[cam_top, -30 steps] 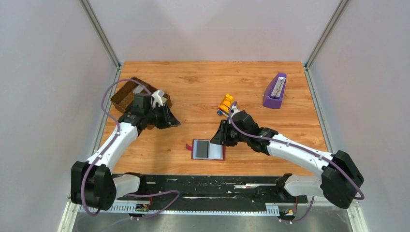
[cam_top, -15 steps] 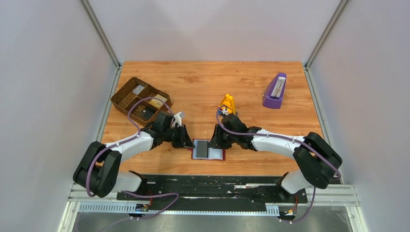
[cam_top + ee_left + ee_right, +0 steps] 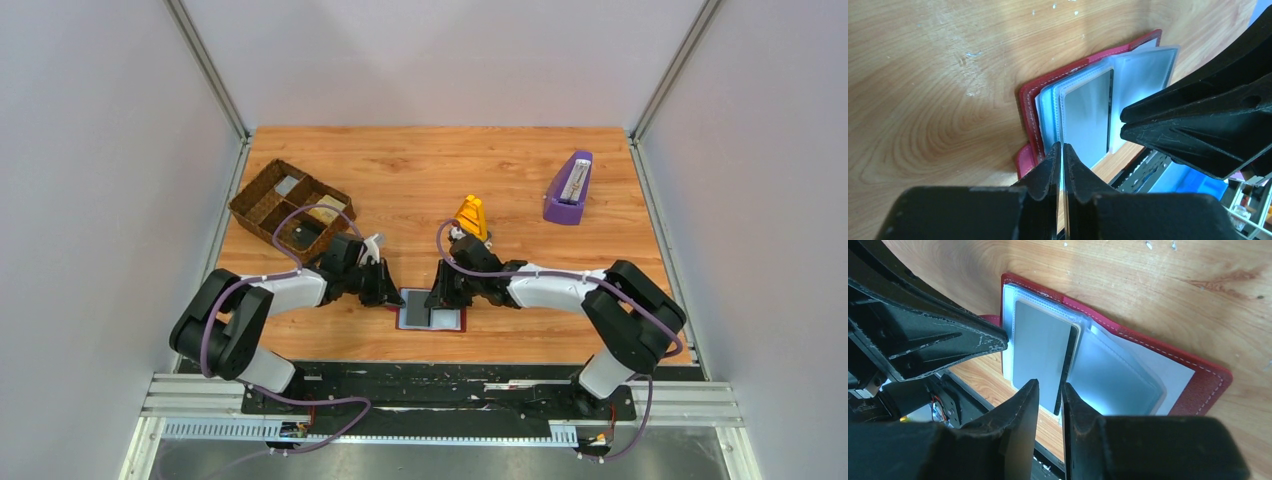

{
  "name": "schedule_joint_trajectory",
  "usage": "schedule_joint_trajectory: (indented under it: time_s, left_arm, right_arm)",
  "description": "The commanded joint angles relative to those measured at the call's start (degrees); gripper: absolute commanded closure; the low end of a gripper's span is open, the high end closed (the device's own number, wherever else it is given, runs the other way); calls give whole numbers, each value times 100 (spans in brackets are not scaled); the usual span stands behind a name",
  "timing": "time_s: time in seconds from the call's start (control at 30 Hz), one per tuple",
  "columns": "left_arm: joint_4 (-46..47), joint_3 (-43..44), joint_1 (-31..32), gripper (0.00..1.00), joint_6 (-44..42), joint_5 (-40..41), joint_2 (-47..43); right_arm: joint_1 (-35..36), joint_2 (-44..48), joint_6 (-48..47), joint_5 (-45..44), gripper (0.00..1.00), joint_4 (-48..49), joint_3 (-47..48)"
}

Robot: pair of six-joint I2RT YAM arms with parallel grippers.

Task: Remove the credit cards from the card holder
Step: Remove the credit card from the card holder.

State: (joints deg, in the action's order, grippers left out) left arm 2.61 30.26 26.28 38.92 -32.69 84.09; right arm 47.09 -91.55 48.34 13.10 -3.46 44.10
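The card holder (image 3: 432,312) lies open on the desk (image 3: 540,180), close to the near edge and about at its middle. My left hand (image 3: 1062,149), fingers pressed together, sits at the left edge of the plastic sleeves (image 3: 1048,120), I think to stop the holder from sliding. My right hand (image 3: 1049,390) is over the holder's right half, fingers a little apart above the grey card (image 3: 1040,355). I judge it has no grip yet.

A robot lab test cell: plain white panel walls (image 3: 100,200) held by aluminium posts (image 3: 205,70) box in a wood-grain table (image 3: 420,170), two arms (image 3: 560,285) with loose purple cables (image 3: 300,215) are bolted to a black rail (image 3: 440,385) on metal framing at the near edge
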Motion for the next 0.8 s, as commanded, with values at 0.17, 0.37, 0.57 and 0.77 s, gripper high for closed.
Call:
schedule_joint_trajectory:
  time_s: [0.17,0.37,0.57,0.77]
  left_arm:
    - [260,-148,26,89,-117,152,276]
    - [164,-205,30,89,-179,248,214]
    - [168,-230,26,89,-156,272,213]
    - [226,-269,26,89,-114,275,257]
  right_arm:
    - [19,-327,-96,16,78,295,205]
    - [19,-401,-42,4,79,488,161]
    - [-48,-449,0,179,79,812,-8]
    - [-144,-355,92,548,82,1566,-390]
